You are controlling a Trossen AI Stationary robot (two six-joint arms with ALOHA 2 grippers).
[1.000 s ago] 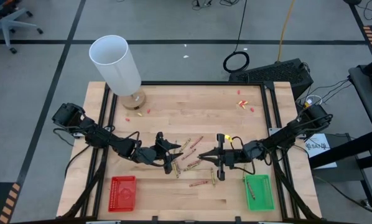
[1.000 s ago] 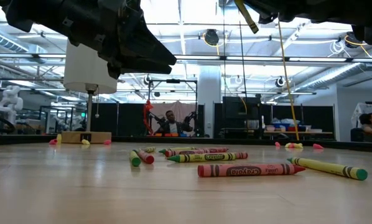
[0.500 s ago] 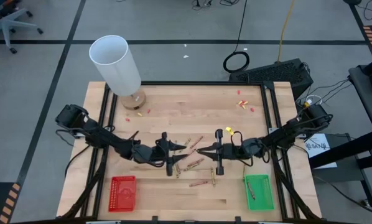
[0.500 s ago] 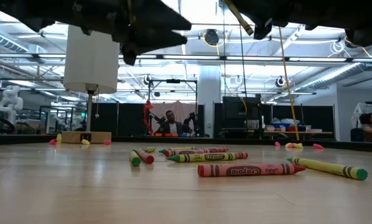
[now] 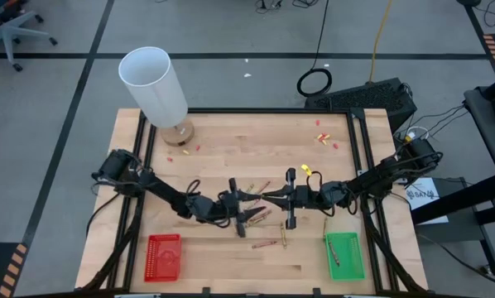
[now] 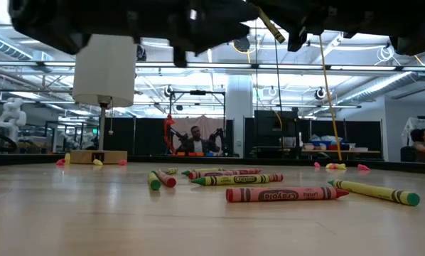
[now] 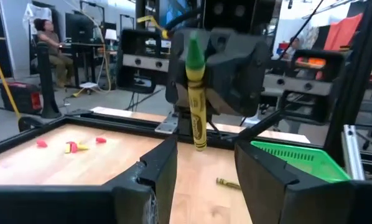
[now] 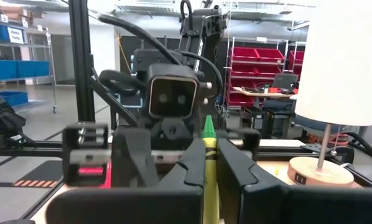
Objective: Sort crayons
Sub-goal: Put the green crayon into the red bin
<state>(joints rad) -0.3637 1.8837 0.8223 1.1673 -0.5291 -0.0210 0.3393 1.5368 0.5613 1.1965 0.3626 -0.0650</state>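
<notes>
— From overhead, what do you make of the arms?

— Both dark, jointed arms reach in over the pale wooden counter (image 5: 231,141) and nearly meet at its middle. The left gripper (image 5: 246,209) and the right gripper (image 5: 274,199) face each other high above the scattered crayons (image 5: 260,217), thin paper-wrapped sticks lying loose on the wood grain. A red slotted tray (image 5: 163,255) sits by the near edge on the left, a green one (image 5: 344,254) on the right with a stick lying in it. A tall white cylinder on a round wooden foot (image 5: 154,85) stands at the far left corner, with tiny red and yellow scraps (image 5: 324,138) near the far edge.

— And from counter height?

— The crayons lie flat: a red one (image 6: 283,194) nearest, a yellow-green one (image 6: 374,191) to its right, more clustered behind. The arms are dark bulk overhead.

— The left wrist camera?

— Its own blocky black fingers (image 7: 153,177) stand apart with nothing between them. Straight ahead, the right gripper holds a green crayon (image 7: 195,93) upright, tip upward. The green tray's ribbed plastic wall shows beyond.

— The right wrist camera?

— Its fingers (image 8: 192,168) are pinched narrow on that green crayon, whose waxy cone tip pokes up between them, facing the left arm's camera housing.
</notes>
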